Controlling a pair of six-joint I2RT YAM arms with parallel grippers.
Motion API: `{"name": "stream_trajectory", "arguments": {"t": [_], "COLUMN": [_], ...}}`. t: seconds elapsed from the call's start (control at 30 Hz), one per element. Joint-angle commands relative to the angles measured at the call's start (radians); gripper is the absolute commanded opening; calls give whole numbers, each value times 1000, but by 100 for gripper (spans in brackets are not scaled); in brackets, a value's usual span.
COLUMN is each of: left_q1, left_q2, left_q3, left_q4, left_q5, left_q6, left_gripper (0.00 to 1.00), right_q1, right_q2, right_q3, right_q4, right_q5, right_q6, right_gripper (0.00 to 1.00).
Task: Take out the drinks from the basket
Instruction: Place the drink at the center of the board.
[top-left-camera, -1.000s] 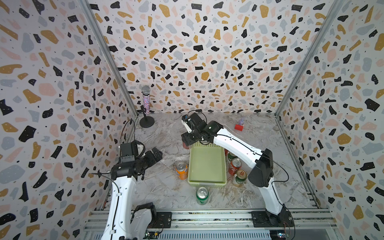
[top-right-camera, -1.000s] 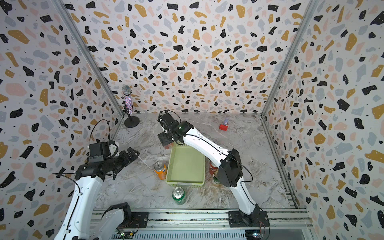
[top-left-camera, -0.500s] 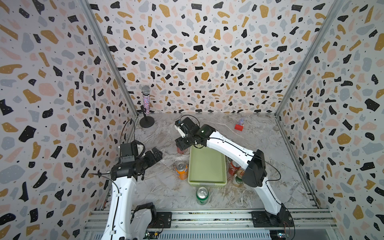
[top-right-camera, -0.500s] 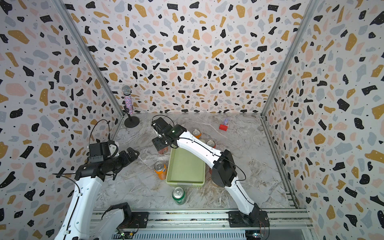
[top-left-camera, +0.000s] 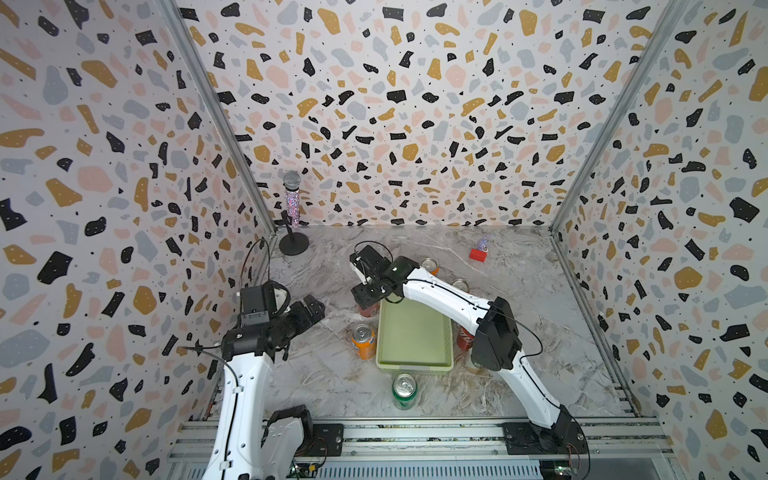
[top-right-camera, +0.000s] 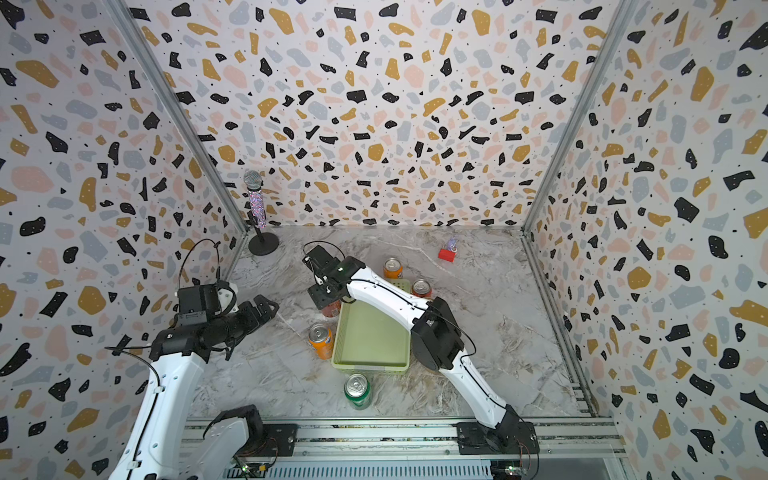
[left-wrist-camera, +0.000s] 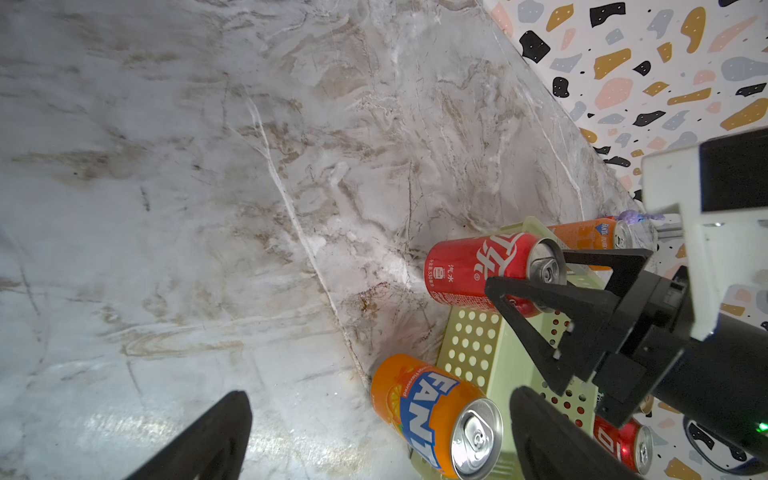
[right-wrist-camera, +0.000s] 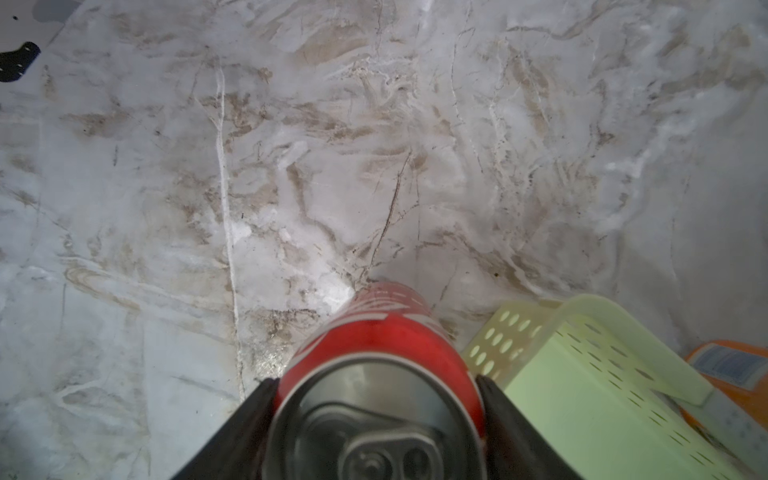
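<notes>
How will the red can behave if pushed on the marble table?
The red can is tall and narrow, so a high push would probably tip it; lying down it may roll. Its glossy wall could slip in the right tool.

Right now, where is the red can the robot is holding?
In both top views, the red can is in the right hand, just outside the far left corner of the basket, beyond the orange can.
</notes>
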Motion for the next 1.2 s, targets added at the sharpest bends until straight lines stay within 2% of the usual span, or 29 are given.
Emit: {"name": "stream_trajectory", "arguments": {"t": [0.0, 0.2, 0.57, 1.0, 1.17], "left_q1": [5, 6, 5, 6, 5], "left_q2": [-15, -15, -16, -12, -12], "left_q3": [-10, -9, -11, -11, -12], "left_q4": [28, 28, 30, 29, 30], "left_q5": [13, 13, 11, 3, -3], "left_q6": [-2, -3, -4, -3, -5], "left_gripper": [100, 100, 100, 100, 100], "right_q1": [2, 3, 3, 3, 3], "right_q2": [-30, -9, 7, -37, -77], "right_q3": [57, 55, 52, 50, 43], "right_q4": [59, 53, 6, -10, -10], "right_q5": [17, 14, 17, 25, 50], "right_q6": [-2, -6, -20, -22, -32], "right_gripper": [31, 31, 45, 83, 92]}}
